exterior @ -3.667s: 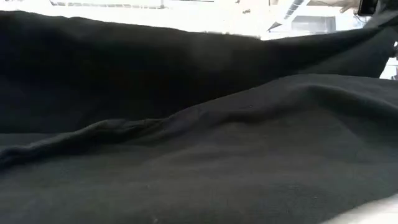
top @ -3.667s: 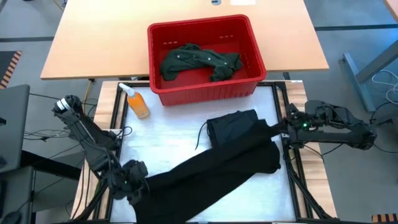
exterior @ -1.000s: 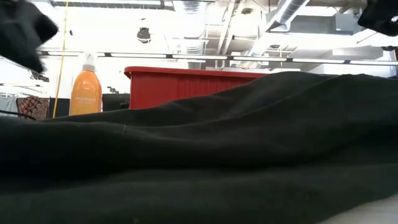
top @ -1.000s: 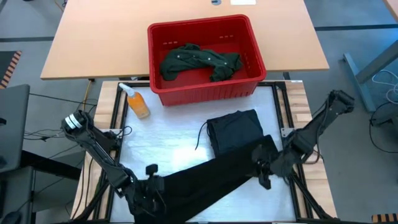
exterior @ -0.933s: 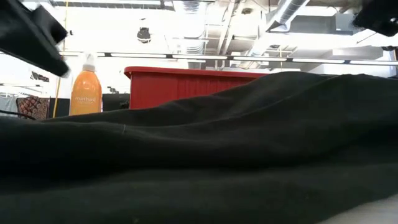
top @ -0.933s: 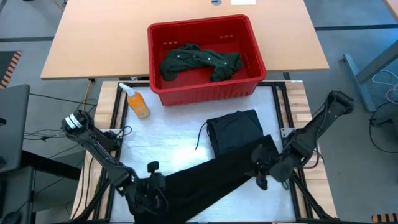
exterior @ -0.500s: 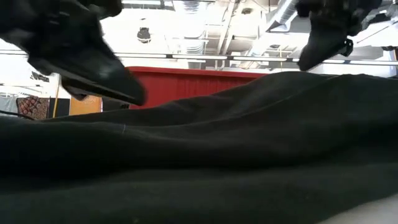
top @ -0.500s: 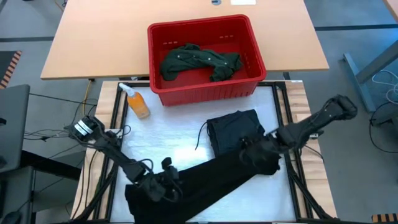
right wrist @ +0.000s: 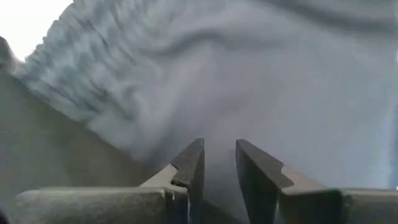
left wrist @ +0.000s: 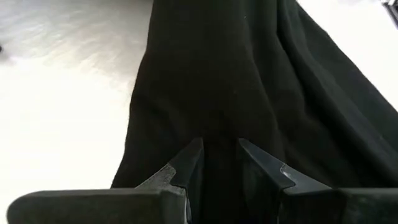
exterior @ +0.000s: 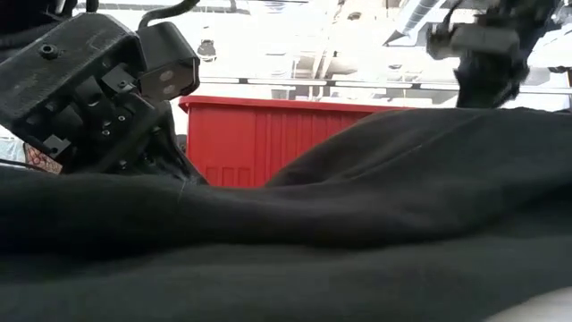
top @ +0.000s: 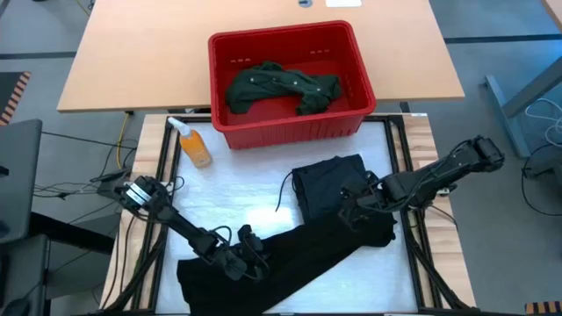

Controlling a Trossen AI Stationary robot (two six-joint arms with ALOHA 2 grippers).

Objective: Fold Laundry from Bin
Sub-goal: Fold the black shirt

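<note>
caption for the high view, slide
Left gripper on the long black garment, right one above it; green shirt in the red bin.

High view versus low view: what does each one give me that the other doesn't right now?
Only the high view shows the green shirt inside the bin, the orange bottle, the folded black piece and the white table. Only the low view shows the ceiling pipes of the room behind. Both show the bin, the long black garment, the left gripper on it and the right gripper above it.
</note>
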